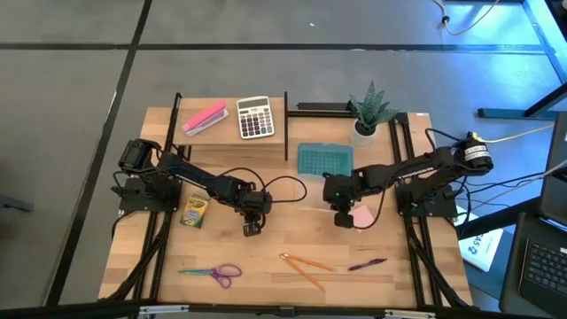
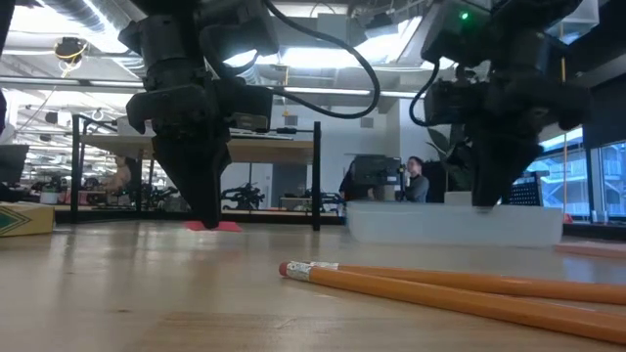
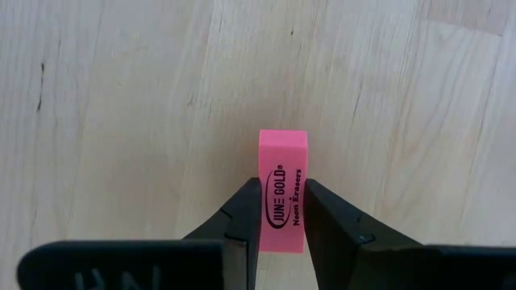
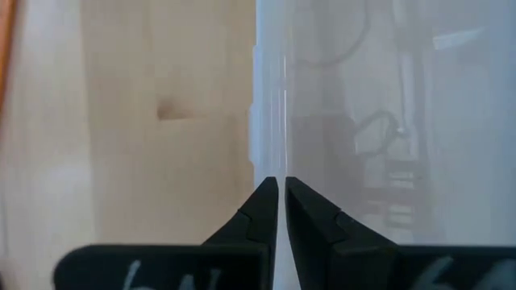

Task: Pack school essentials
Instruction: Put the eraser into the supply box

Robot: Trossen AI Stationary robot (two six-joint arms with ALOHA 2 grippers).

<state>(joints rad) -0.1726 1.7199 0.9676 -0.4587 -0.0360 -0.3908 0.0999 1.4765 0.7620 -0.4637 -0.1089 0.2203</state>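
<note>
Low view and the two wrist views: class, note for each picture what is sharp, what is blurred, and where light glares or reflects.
Low view: the two orange pencils are soft up close, and the ceiling lights glare. Left wrist view: the pink eraser and its print are sharp. Right wrist view: the clear box wall carries faint reflections, and the wood behind looks hazy.

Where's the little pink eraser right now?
The eraser is pinched in the left gripper at mid-table, right of the crayon box and left of the clear case.

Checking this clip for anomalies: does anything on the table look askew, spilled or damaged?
Nothing stands out. The left gripper holds the pink eraser squarely; scissors, pencils and pen lie intact near the table's front edge.
</note>
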